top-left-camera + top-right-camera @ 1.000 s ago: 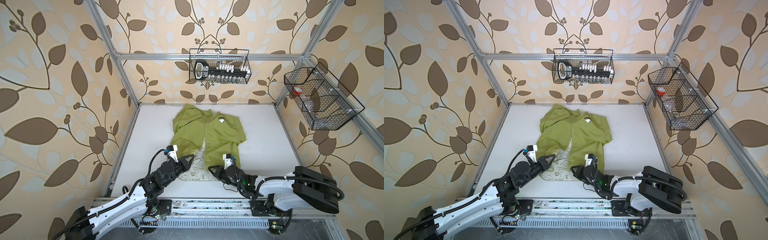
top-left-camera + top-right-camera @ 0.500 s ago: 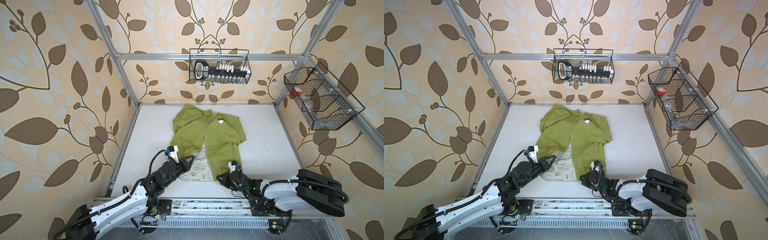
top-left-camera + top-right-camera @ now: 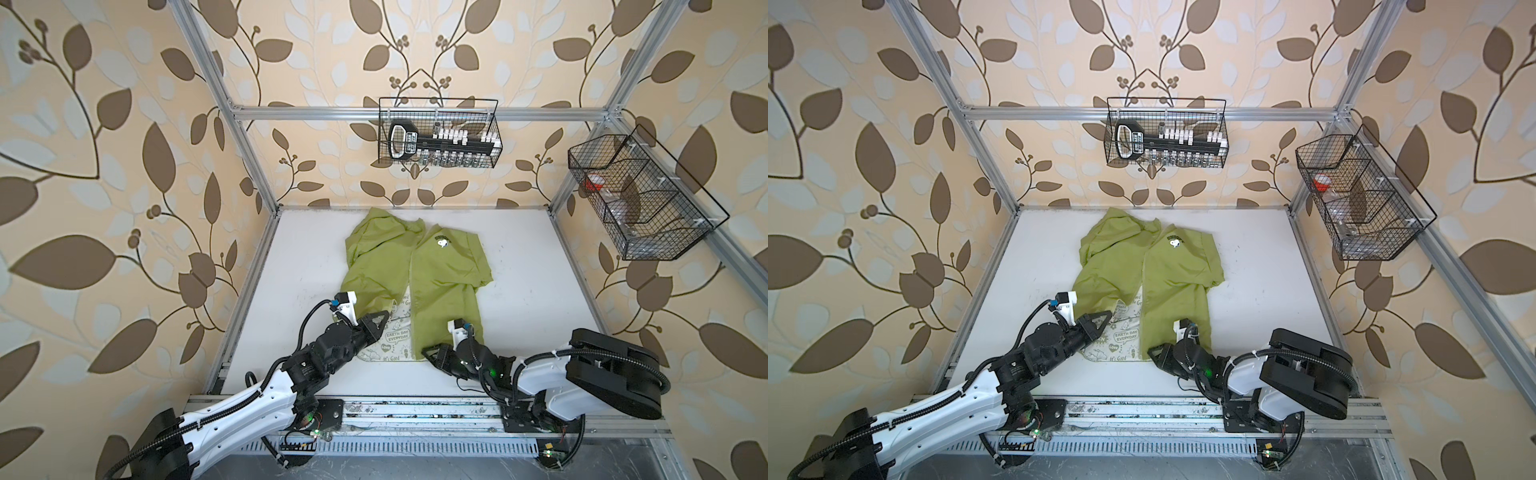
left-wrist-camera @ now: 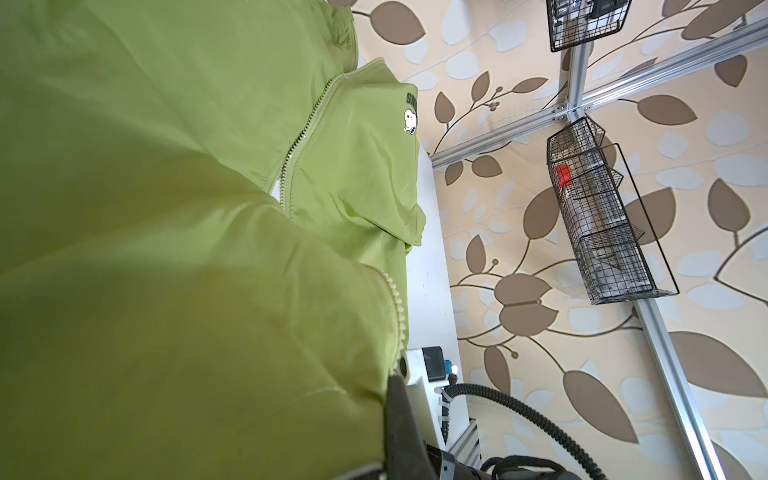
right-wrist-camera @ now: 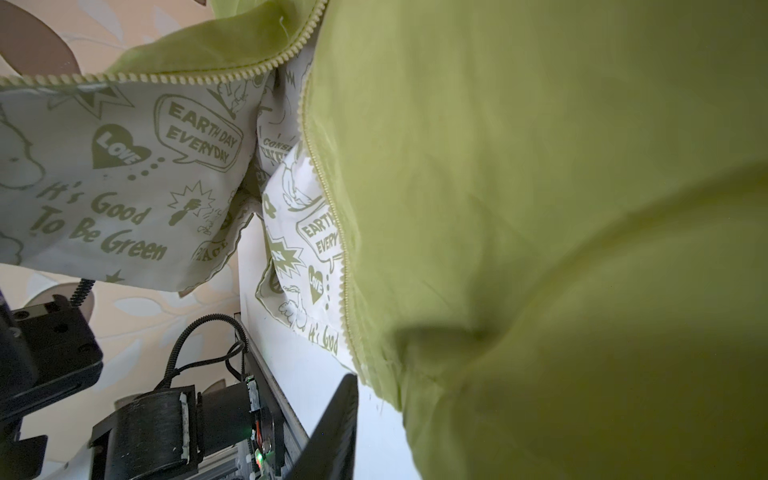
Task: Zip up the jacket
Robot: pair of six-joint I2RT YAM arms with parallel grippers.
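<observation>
The lime-green jacket (image 3: 440,282) lies front-up on the white table (image 3: 540,291), its Snoopy print (image 3: 443,243) on the chest. The pale zipper (image 4: 297,145) is open, its edges close together only near the collar; lower down the two rows of teeth (image 5: 328,195) are apart and show the doodle lining (image 3: 395,336). My left gripper (image 3: 381,319) is shut on the left panel's lower edge and holds it raised; one dark finger (image 4: 399,419) presses the fabric. My right gripper (image 3: 430,353) stands open at the right panel's hem. One black finger (image 5: 338,415) shows, apart from the cloth; the other is hidden.
A wire basket (image 3: 438,133) with tools hangs on the back wall and another wire basket (image 3: 636,199) on the right wall. Aluminium frame posts stand at the table's corners. The arms' base rail (image 3: 415,407) runs along the front edge.
The right gripper has let go of the right panel's hem and its jaws have parted; it stays near the hem. The left gripper still holds its flap in the same place.
</observation>
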